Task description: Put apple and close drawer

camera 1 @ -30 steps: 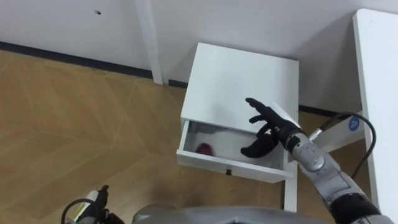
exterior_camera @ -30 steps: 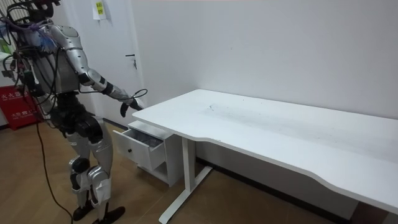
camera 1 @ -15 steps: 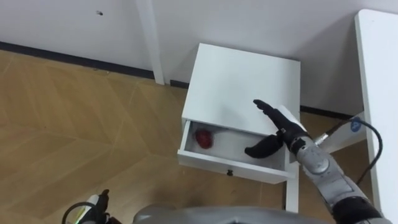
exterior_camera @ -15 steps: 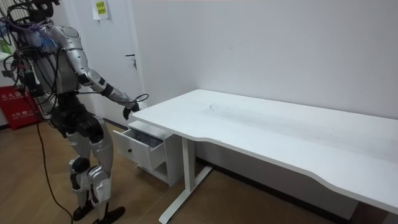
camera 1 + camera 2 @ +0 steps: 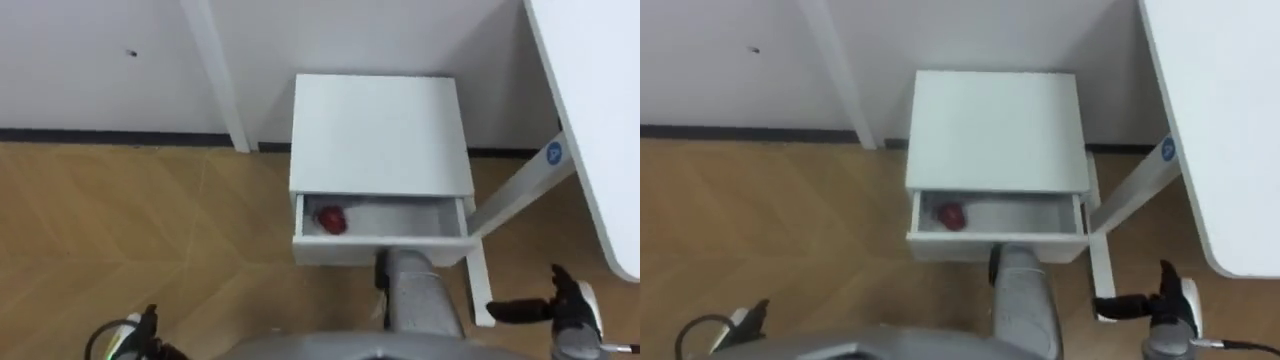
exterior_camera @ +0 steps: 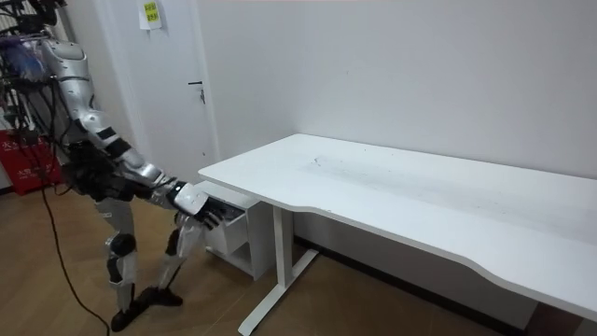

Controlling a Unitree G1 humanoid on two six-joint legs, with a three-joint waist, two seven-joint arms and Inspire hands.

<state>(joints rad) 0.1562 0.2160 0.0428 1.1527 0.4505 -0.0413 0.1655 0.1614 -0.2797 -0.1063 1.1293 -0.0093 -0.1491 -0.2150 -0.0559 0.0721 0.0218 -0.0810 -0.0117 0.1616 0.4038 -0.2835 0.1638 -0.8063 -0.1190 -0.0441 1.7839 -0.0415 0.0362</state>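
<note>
A small red apple (image 5: 331, 219) lies at the left end of the open drawer (image 5: 400, 216) of a white bedside cabinet (image 5: 380, 130). My right hand (image 5: 548, 304) hangs low at the right, well clear of the drawer and below the desk's edge, with thumb and fingers spread and nothing in it. In the room view the right hand (image 6: 193, 201) is just in front of the drawer (image 6: 227, 219). I stand leaning back, one knee bent forward up to the drawer front. My left hand (image 5: 148, 322) peeks in at the lower left.
A white desk (image 5: 590, 100) runs along the right, and its slanted leg (image 5: 520, 185) stands right beside the cabinet. A white door frame post (image 5: 215, 70) rises left of the cabinet. Wooden floor (image 5: 130, 230) spreads to the left.
My right hand has pulled back from above the drawer to low on the right. The body has leant back with a knee brought to the drawer front, and the head camera has shifted.
</note>
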